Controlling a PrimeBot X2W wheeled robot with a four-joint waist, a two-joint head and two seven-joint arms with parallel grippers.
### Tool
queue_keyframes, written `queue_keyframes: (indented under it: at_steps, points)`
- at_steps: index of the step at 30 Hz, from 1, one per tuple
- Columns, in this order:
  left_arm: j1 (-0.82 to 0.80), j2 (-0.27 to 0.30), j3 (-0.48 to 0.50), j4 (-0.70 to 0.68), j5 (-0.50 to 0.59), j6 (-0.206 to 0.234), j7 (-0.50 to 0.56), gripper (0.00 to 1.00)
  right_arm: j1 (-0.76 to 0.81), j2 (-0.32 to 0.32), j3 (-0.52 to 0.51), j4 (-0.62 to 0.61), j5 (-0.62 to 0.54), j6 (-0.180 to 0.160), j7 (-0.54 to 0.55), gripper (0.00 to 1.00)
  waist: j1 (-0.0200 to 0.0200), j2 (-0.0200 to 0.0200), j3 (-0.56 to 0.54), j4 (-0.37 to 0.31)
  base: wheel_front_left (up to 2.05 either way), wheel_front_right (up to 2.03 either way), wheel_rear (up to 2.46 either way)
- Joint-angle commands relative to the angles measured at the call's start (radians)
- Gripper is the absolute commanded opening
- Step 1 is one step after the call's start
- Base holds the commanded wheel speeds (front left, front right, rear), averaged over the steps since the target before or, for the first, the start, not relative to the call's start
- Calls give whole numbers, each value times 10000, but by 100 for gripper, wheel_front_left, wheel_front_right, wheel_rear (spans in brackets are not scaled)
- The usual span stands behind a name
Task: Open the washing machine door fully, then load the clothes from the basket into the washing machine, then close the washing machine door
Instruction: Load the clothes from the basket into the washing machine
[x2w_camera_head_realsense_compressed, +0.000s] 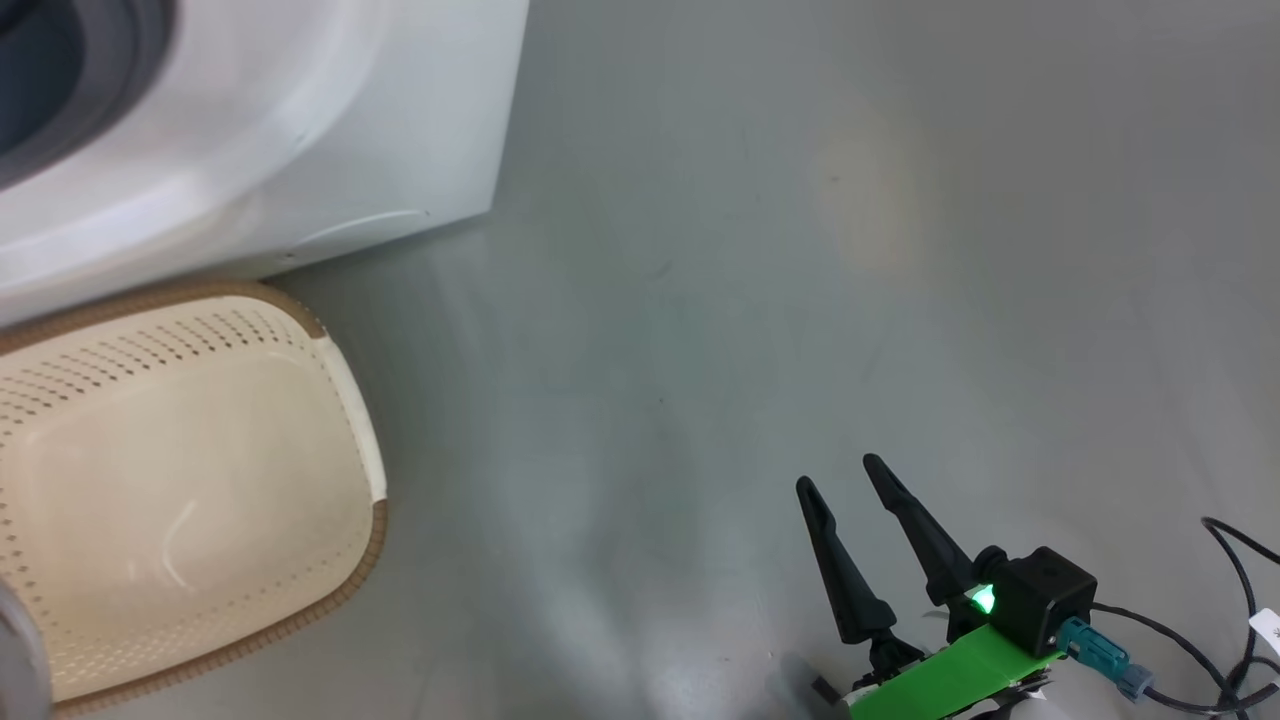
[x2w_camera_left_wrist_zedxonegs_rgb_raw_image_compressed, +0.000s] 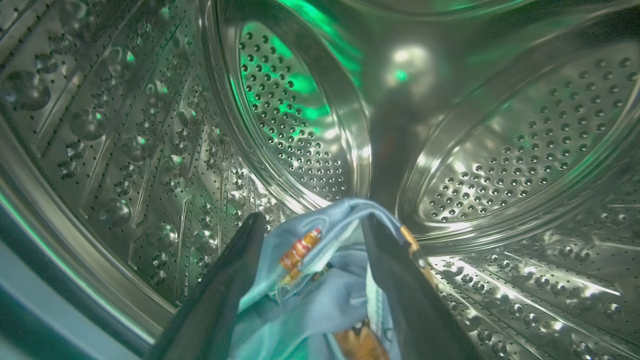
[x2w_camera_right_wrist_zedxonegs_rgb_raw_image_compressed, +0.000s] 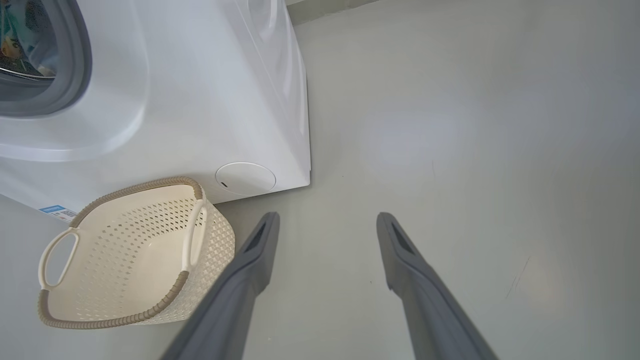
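Blue clothes (x2w_camera_left_wrist_zedxonegs_rgb_raw_image_compressed: 320, 295) bunching inside washing machine (x2w_camera_right_wrist_zedxonegs_rgb_raw_image_compressed: 200, 100) drum (x2w_camera_left_wrist_zedxonegs_rgb_raw_image_compressed: 500, 150), draping between spread, released fingers of left gripper (x2w_camera_left_wrist_zedxonegs_rgb_raw_image_compressed: 310, 222); bundle running lengthwise along them, lower end cut off; right gripper (x2w_camera_head_realsense_compressed: 840, 472) hanging open over floor (x2w_camera_head_realsense_compressed: 800, 250); basket (x2w_camera_head_realsense_compressed: 352, 400) standing beside machine.

The right gripper (x2w_camera_right_wrist_zedxonegs_rgb_raw_image_compressed: 327, 216) hangs over bare grey floor (x2w_camera_right_wrist_zedxonegs_rgb_raw_image_compressed: 475, 125), its two dark fingers (x2w_camera_right_wrist_zedxonegs_rgb_raw_image_compressed: 250, 260) spread wide with nothing between them. To the upper left stands the white washing machine (x2w_camera_right_wrist_zedxonegs_rgb_raw_image_compressed: 200, 100), its grey rubber ring (x2w_camera_right_wrist_zedxonegs_rgb_raw_image_compressed: 75, 75) framing an opening where a dim patch may be clothes (x2w_camera_right_wrist_zedxonegs_rgb_raw_image_compressed: 20, 40). Just before its lower front, near a round cover (x2w_camera_right_wrist_zedxonegs_rgb_raw_image_compressed: 245, 178) and a blue label (x2w_camera_right_wrist_zedxonegs_rgb_raw_image_compressed: 55, 211), sits the cream basket (x2w_camera_right_wrist_zedxonegs_rgb_raw_image_compressed: 115, 320), its perforated inside in plain sight.
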Motion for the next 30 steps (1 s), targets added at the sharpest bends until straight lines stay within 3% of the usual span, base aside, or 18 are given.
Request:
queue_keyframes:
  at_steps: [1, 19, 30]
  points:
    - [401, 280, -23, -423, 224, 45, -53, 100, 60, -93, 163, -75, -10, 16, -48, 100, 1, -1, -391, 194, 0, 0, 0]
    - [1979, -470, 344, -894, 451, 8, -53, 100, 84, -93, 85, 259, 47, 16, -48, 100, 1, -1, -1355, 695, 0, 0, 0]
    - [2908, -987, -22, -808, 782, -563, -53, 100, 56, -93, -149, 260, 0, 16, -48, 100, 1, -1, -1902, 1177, 0, 0, 0]
